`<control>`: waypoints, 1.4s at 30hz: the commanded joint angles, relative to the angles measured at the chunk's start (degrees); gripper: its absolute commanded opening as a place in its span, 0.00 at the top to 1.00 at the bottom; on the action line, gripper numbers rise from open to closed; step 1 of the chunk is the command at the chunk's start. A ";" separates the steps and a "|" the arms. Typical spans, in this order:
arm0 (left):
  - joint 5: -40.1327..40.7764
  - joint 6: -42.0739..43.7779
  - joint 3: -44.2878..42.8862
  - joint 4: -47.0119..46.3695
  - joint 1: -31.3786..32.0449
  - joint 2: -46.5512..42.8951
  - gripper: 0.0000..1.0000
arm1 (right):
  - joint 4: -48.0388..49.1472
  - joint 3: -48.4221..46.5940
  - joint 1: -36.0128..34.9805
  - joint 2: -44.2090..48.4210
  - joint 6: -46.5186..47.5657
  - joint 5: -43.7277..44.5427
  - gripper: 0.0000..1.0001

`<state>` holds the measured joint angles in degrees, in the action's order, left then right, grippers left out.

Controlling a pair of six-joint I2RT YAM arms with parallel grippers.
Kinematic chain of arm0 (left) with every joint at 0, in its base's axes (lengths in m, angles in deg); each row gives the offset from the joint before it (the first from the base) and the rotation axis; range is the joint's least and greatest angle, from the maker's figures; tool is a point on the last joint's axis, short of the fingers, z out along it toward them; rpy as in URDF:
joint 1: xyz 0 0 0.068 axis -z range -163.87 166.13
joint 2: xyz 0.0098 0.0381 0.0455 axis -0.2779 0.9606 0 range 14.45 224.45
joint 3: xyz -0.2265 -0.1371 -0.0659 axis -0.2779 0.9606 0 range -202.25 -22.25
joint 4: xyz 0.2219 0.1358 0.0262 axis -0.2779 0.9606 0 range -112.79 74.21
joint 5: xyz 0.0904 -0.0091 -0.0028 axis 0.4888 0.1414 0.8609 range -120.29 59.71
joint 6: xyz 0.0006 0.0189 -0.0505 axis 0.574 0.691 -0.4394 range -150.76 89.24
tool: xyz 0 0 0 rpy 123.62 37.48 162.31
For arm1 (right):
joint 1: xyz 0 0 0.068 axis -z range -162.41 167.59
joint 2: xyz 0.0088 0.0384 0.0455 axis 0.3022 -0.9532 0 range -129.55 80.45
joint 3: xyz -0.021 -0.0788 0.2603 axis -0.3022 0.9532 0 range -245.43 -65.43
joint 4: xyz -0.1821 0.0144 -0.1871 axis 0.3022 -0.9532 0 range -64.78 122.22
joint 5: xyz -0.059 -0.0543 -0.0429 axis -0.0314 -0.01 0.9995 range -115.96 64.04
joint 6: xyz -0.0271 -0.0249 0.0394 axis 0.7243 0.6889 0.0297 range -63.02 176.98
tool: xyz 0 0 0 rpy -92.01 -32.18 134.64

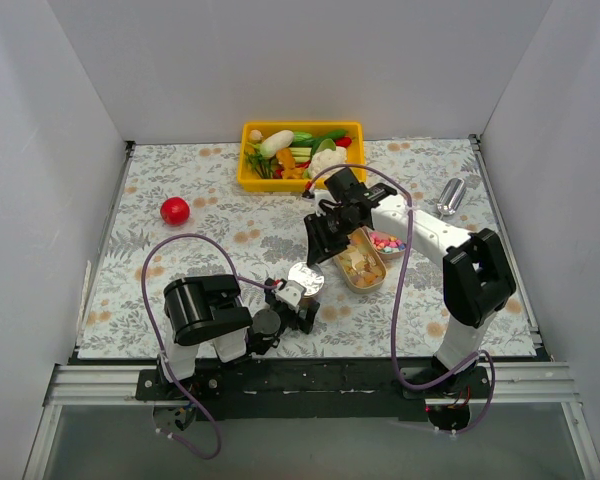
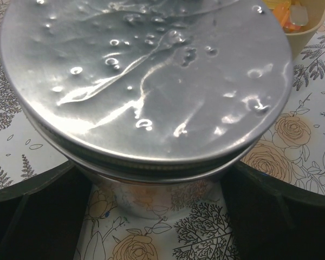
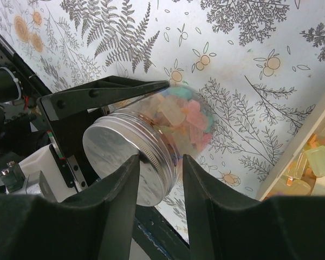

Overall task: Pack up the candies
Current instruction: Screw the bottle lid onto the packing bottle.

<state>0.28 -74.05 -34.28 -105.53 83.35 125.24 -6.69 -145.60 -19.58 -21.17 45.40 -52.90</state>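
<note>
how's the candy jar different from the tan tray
The jar is clear, with its silver lid on; the tray is tan and open-topped. The jar sits upright in the left gripper; the tray lies flat on the table. Both hold candies.

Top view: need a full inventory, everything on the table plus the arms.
bin: one, yellow, far centre
toy vegetables: many, mixed colours, in the bin
ball: one, red, far left
trays: two, beige, centre-right
candies: many, pastel and orange-tan, in the trays; more pastel ones in the jar
jar: one, clear with silver lid, near centre
cylinder: one, silver, far right
left gripper: one, black, closed around the jar
right gripper: one, black, open, over the jar lid
</note>
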 commanded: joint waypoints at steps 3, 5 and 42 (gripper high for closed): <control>0.02 3.74 3.33 -18.77 -0.60 3.39 0.19 | 0.68 -3.95 -1.24 -0.77 0.50 2.15 0.64; -0.59 3.91 3.51 -18.86 -0.60 3.39 0.20 | 0.42 -5.00 -1.24 -0.86 -0.29 3.64 0.68; -1.74 1.54 5.18 -18.16 -0.60 3.30 0.18 | 1.39 -4.91 -10.11 3.20 4.01 20.25 0.52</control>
<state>-0.14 -74.51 -33.34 -105.53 83.20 124.69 -7.43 -148.87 -27.97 -15.71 47.33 -35.00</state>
